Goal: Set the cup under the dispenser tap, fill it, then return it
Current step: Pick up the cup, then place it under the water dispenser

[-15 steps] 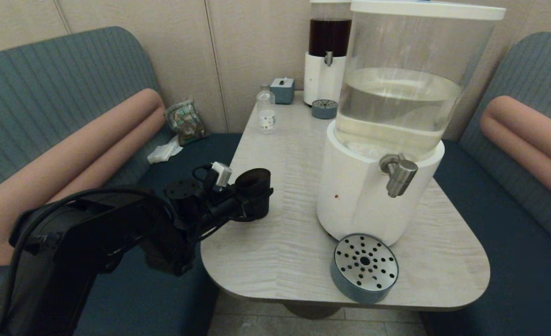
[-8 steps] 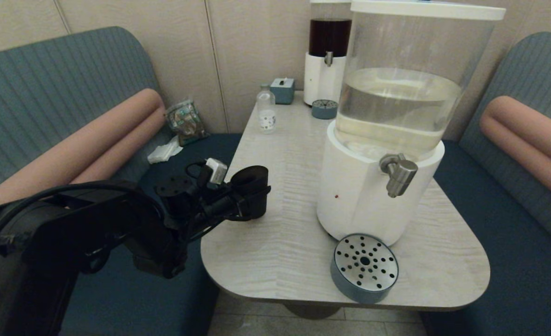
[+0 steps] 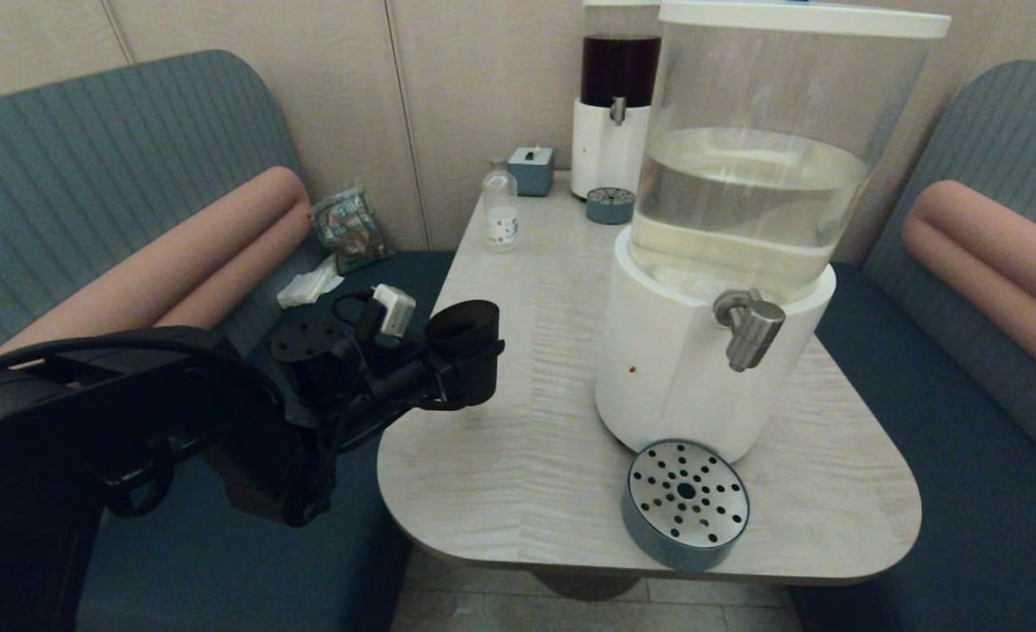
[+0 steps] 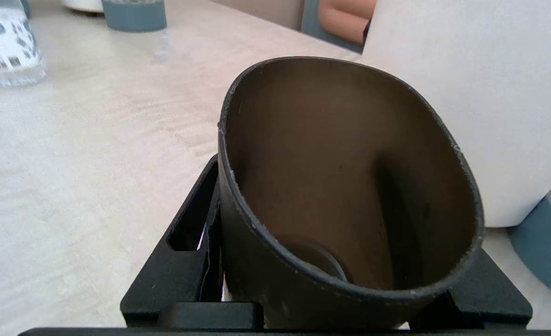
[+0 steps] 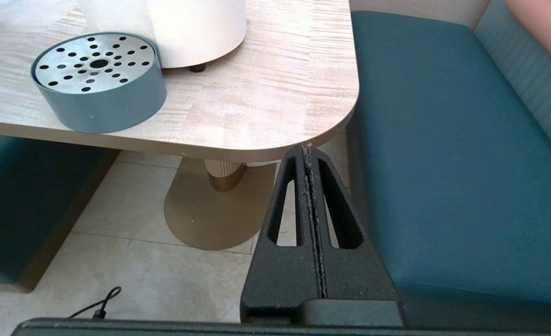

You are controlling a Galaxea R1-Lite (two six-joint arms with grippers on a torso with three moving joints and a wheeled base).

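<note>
Small clear bottle (image 3: 500,209) at 12 o'clock on the table (image 3: 535,439), grey box (image 3: 531,168) behind; perforated drip tray (image 3: 685,503) at 5 o'clock; snack packet (image 3: 348,226) on bench.

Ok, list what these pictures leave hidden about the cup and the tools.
- Cup base, left wrist view: cut off by the bottom edge, so whether it rests on the table is unclear.
- Left tool, head view: its fingers blend into the dark cup.
- Right tool: outside the head view, seen only from its own wrist.
</note>
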